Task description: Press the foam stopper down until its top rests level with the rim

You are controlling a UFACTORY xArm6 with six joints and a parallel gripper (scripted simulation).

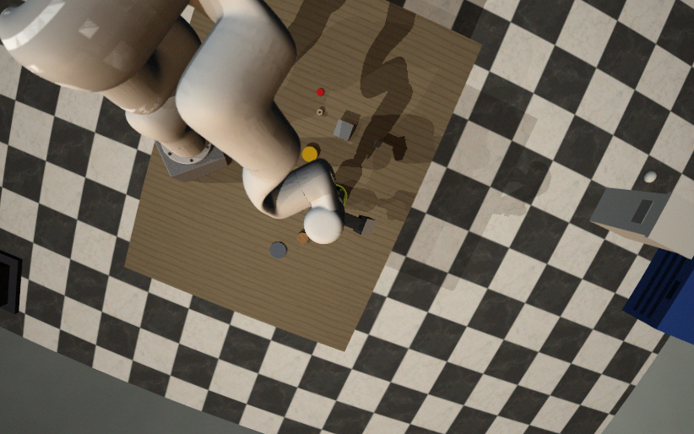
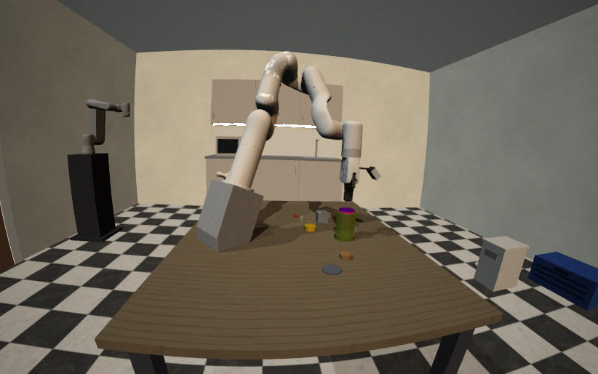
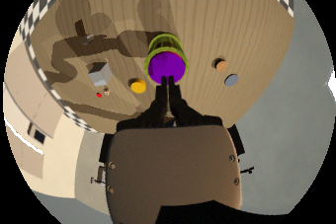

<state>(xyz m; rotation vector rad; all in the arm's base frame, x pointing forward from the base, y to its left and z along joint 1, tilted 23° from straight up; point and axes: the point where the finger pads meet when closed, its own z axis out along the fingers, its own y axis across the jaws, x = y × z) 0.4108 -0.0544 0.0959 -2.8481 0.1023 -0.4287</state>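
Your arm's grey base block (image 2: 227, 218) stands tilted at the left of the wooden table (image 2: 292, 306), at about ten o'clock from the table's middle in the exterior view. From it the pale arm (image 2: 264, 116) arches up and over, coming down vertically on the right.

Moving right across the tabletop, you see a small red dot (image 2: 296, 215), a yellow disc (image 2: 310, 227) and a grey cube (image 2: 321, 215) toward the far end. A grey flat disc (image 2: 332, 269) and a brown puck (image 2: 345, 255) lie nearer the front edge.

Just right of the cube stands the green jar (image 2: 344, 225), upright, at roughly one o'clock from the table's middle. Its purple foam stopper (image 2: 346, 210) fills the mouth, its top standing proud of the rim.

Directly above it, your gripper (image 2: 348, 195) hangs clear of the stopper, with open air between the fingertips and the purple top. The fingers are pressed fully together and hold nothing. From the wrist view, the closed fingers point at six o'clock of the purple stopper (image 3: 166, 66).

On the floor at the far right sit a beige box (image 2: 500, 262) and a blue crate (image 2: 573, 279).
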